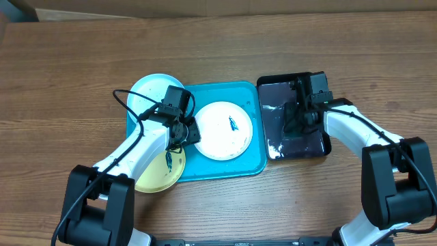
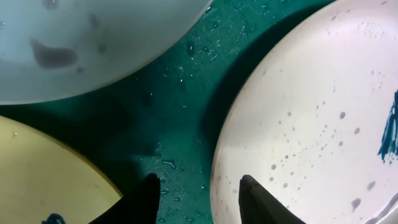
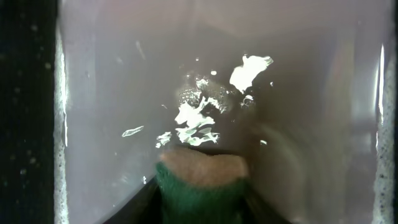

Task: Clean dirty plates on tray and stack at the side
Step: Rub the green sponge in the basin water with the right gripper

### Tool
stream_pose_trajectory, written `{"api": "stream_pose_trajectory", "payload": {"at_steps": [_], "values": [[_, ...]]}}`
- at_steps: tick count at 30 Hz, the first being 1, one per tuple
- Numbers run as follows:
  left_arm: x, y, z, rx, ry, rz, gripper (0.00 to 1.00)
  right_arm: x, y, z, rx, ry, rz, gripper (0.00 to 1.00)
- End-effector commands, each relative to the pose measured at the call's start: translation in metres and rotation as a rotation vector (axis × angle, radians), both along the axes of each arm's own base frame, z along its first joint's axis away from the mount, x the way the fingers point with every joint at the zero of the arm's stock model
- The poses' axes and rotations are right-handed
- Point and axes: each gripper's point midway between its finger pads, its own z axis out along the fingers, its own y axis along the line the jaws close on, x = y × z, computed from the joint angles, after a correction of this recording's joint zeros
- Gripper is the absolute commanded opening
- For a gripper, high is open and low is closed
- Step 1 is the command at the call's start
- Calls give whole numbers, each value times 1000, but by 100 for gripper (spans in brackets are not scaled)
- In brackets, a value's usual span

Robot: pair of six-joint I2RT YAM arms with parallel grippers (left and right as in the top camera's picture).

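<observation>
The turquoise tray (image 1: 254, 160) holds the white plate (image 1: 218, 137), which has a blue smear and specks. The pale blue plate (image 1: 147, 92) lies at the tray's far left corner and the yellow plate (image 1: 157, 179) at its near left corner, both overhanging the rim. My left gripper (image 1: 186, 132) is open just above the tray, its fingers (image 2: 199, 196) straddling the white plate's left rim (image 2: 298, 124); the yellow plate (image 2: 43, 174) and pale blue plate (image 2: 81, 43) show beside it. My right gripper (image 1: 300, 113) is part open around a green sponge (image 3: 202, 183) over the black tray (image 1: 273, 140).
The black tray (image 3: 124, 93) holds wet foam and stands right of the turquoise tray. Bare wooden table surrounds both trays. A wall edge runs along the far side.
</observation>
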Motion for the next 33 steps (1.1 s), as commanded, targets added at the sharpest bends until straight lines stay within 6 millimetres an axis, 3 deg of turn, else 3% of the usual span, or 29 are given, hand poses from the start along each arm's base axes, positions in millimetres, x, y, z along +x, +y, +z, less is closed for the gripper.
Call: {"api": "stream_pose_trajectory", "payload": {"at_steps": [1, 2, 6, 8, 12, 13, 14, 16, 17, 25, 33], "values": [[6, -3, 3, 1, -12, -17, 44, 11, 9, 21, 34, -33, 19, 64], [5, -3, 3, 1, -12, -17, 44, 11, 11, 28, 41, -31, 22, 71], [5, -3, 3, 1, -12, -17, 45, 8, 11, 58, 47, -27, 25, 80], [5, -3, 3, 1, -12, -17, 44, 7, 13, 72, 58, -38, 30, 100], [5, -3, 3, 1, -11, -17, 44, -1, 18, 82, 94, -30, 46, 100], [5, -3, 3, 1, -12, -17, 44, -3, 18, 81, 92, -21, 46, 100], [5, -3, 3, 1, -11, -17, 44, -5, 17, 79, 88, -12, 44, 85], [5, -3, 3, 1, -12, -17, 44, -8, 16, 74, 91, 5, 32, 45], [5, -3, 3, 1, -12, -17, 44, -10, 16, 70, 96, 19, 16, 38], [5, -3, 3, 1, -12, -17, 44, -17, -10, 45, -20, 64, -117, 51], [5, -3, 3, 0, -12, -17, 44, -24, -1, 39, -32, 89, -87, 52]]}}
